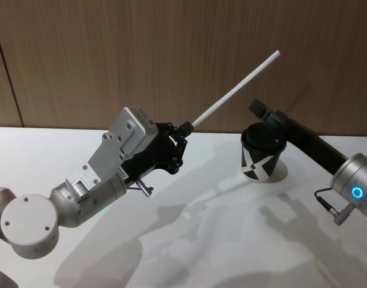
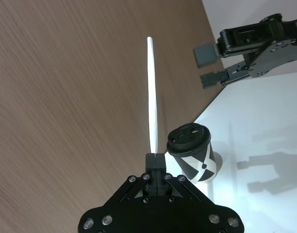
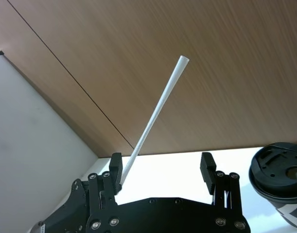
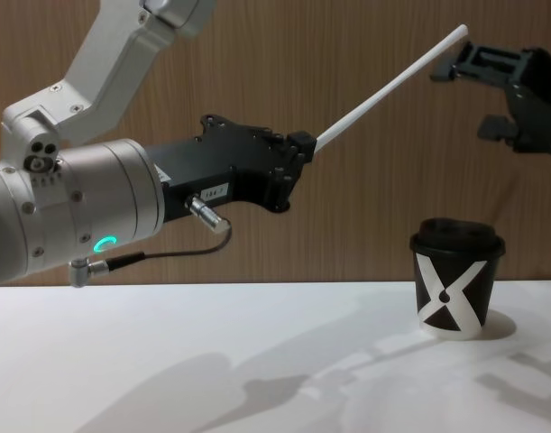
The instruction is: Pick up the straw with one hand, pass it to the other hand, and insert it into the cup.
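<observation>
Wrist of silver-grey metal with a green glowing ring at the left of the chest view, carrying the black two-finger left gripper [image 4: 302,142] toward the centre. Clenched on the lower end of the long, thin, straight white straw [image 4: 392,88]; same grasp plain in the left wrist view, fingers [image 2: 150,165] pinched together around the straw's end. Straw held clear of the white table [image 4: 77,361], tilted, rising from centre to upper right against the brown wood-panel wall [image 4: 365,216], free tip at the top of the frame, above the cup. Right of centre, upright on the table: small black paper cup [image 4: 455,289] with a bold white X mark and a black plastic lid, apart from the straw. Upper right edge: black right gripper [image 4: 478,95], released, fingers spread wide, grasping nothing, hovering higher than the cup, just right of the straw's tip in the frame.
</observation>
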Motion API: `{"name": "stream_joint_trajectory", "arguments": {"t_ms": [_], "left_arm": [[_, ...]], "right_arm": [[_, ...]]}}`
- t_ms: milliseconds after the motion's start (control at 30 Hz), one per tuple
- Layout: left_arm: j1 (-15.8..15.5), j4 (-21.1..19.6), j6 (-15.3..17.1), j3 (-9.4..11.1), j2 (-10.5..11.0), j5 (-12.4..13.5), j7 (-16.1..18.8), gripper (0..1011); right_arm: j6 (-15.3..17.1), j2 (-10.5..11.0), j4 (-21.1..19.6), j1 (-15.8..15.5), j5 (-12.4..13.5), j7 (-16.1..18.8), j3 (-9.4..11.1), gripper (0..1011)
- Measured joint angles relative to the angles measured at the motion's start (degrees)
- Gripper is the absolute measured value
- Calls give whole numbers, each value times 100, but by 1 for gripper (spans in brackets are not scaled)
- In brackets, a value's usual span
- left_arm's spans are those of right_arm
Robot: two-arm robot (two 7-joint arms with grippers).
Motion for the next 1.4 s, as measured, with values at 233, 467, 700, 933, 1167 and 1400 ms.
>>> {"name": "stream_joint_trajectory", "arguments": {"t_ms": [233,467,700,933,1167,1400], "left_arm": [[0,0,0,0,0,0,0,0],[0,0,0,0,0,0,0,0],[0,0,0,0,0,0,0,0],[0,0,0,0,0,0,0,0],[0,0,0,0,0,0,0,0],[0,0,0,0,0,0,0,0]], "right_arm": [[130,-110,61,145,163,-99,-44,1001],[240,-219,126,295,316,-213,-91,1001],[313,-322,213,431,437,-331,-124,1001],[367,-440,336,584,532,-470,-169,1001],[383,-545,478,729,586,-588,-236,1001],[363,-624,611,851,608,-661,-306,1001]]}}
